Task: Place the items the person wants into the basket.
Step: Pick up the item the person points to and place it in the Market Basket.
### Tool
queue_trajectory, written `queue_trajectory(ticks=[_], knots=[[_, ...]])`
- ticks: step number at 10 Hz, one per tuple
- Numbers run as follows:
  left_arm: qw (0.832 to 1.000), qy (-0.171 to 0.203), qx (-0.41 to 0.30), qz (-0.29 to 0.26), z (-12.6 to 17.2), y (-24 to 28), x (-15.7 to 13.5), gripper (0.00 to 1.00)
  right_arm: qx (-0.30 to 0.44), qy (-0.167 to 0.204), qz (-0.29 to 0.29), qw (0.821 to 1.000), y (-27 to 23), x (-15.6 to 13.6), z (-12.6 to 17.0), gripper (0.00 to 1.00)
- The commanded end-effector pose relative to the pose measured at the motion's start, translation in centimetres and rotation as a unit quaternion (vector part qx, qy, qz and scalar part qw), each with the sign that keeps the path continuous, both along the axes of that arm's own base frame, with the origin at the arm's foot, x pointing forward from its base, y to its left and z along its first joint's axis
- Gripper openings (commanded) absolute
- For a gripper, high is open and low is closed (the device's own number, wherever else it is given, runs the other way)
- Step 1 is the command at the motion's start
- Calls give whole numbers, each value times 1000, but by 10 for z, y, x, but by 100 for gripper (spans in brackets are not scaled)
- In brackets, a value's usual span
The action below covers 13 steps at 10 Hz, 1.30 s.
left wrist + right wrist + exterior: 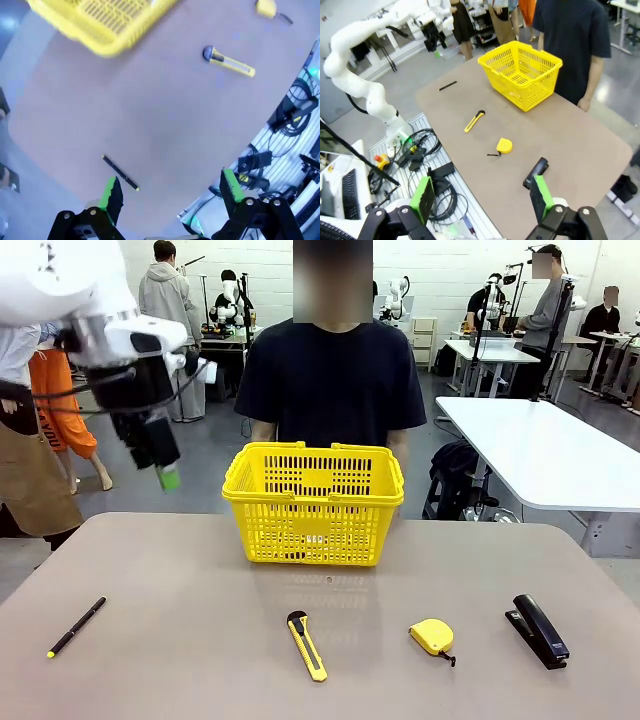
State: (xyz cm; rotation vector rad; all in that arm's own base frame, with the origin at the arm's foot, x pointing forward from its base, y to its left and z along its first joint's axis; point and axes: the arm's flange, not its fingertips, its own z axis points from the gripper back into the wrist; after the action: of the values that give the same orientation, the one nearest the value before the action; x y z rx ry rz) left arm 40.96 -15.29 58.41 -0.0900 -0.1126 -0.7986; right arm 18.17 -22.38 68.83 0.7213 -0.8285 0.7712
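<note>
Robot's left tool [170, 185] hangs wide open, empty, above the table's [190, 580] left edge; knife [307, 645] and tape measure [432, 637] lie along the near edge for picking, basket [314, 502] at the far edge by the person [330, 380]; right tool [481, 192] open, empty, off the near right corner.

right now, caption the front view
Left tool hovers left of the yellow basket; knife, tape measure, stapler, pen on table

On the counter [190, 580] the basket [314, 528] stands far and central, the person [330, 380] behind it; nearer, left to right, lie the pen [76, 627], utility knife [307, 645], tape measure [432, 637] and stapler [540, 630]
</note>
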Motion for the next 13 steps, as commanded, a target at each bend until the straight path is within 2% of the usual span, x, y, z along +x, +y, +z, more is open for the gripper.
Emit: queue_trajectory(ticks=[1,2,4,5,6,13], knots=[[999,-9,17,41,-4,15,-18,100,5,-10,6,1000,1,-1,3,100],[998,-6,24,59,-7,26,-27,100,5,-10,6,1000,1,-1,3,100],[995,40,56,79,-15,26,-27,100,5,-10,6,1000,1,-1,3,100],[993,50,72,75,-16,26,-23,100,5,-10,6,1000,1,-1,3,100],[997,19,40,66,-14,32,-26,100,5,-10,6,1000,1,-1,3,100],[996,24,45,68,-15,31,-26,100,5,-10,6,1000,1,-1,3,100]])
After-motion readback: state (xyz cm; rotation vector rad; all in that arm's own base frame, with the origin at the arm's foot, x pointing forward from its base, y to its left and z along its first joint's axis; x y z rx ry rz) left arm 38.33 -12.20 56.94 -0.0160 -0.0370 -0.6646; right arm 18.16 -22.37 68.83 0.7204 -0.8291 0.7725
